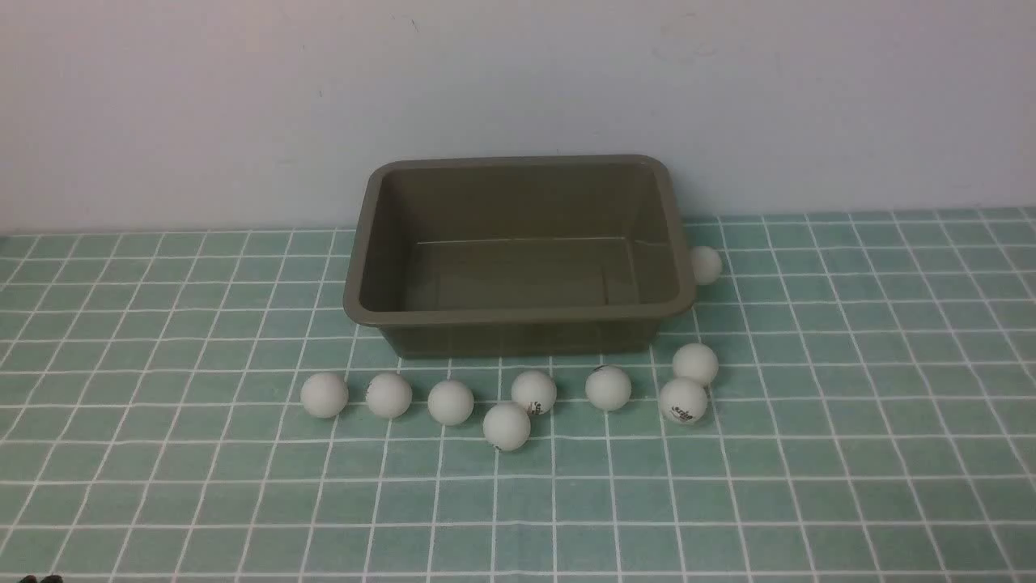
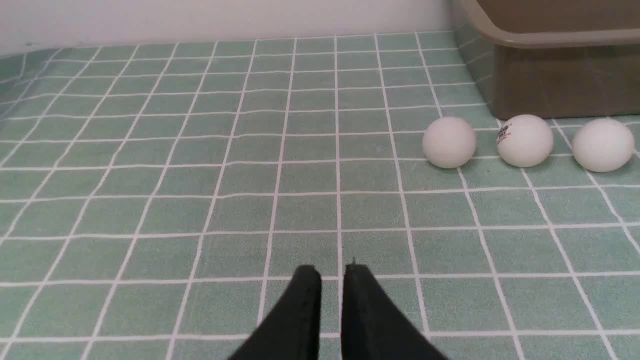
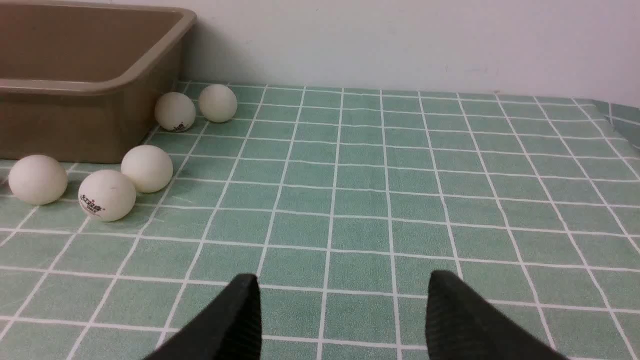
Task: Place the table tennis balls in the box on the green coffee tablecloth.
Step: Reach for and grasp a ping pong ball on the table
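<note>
The olive-brown box stands on the green coffee tablecloth near the wall, with nothing inside. Several white table tennis balls lie in a loose row before its front wall, and two balls rest by its right side. Neither gripper shows in the front view. In the left wrist view my left gripper is shut on nothing, low over bare cloth, well short of three balls beside the box. In the right wrist view my right gripper is open and holds nothing, apart from the balls and the box.
A plain white wall rises right behind the box. In the right wrist view the cloth drops away at its far corner. Two of the balls sit close against the box's side near the wall.
</note>
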### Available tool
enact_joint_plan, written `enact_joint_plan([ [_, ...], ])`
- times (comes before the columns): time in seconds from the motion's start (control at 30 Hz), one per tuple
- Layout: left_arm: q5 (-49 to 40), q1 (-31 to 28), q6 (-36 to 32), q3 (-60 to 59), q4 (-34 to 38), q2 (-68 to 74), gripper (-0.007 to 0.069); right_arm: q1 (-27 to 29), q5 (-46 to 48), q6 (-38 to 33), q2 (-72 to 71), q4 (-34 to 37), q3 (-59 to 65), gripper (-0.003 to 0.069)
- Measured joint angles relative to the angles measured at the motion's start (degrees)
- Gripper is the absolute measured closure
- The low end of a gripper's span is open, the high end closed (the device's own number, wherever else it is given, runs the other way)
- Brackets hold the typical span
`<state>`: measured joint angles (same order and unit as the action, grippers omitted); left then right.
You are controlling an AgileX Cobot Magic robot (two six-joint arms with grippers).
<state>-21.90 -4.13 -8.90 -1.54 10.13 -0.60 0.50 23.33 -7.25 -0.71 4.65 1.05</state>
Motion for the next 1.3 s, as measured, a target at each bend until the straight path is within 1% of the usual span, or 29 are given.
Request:
enact_joint_plan([
  [1.17,0.0,0.0,0.0,0.0,0.0,0.0,0.0574,0.0,0.0,0.0,0.0,0.0,0.0,0.0251],
  [1.27,0.0,0.0,0.0,0.0,0.0,0.0,0.0574,0.0,-0.55,0.07,0.0,0.07,0.01,0.0251],
  [1.3,0.0,0.0,0.0,0.0,0.0,0.0,0.0574,0.0,-2.2,0.14,0.0,0.59,0.28,0.0251],
])
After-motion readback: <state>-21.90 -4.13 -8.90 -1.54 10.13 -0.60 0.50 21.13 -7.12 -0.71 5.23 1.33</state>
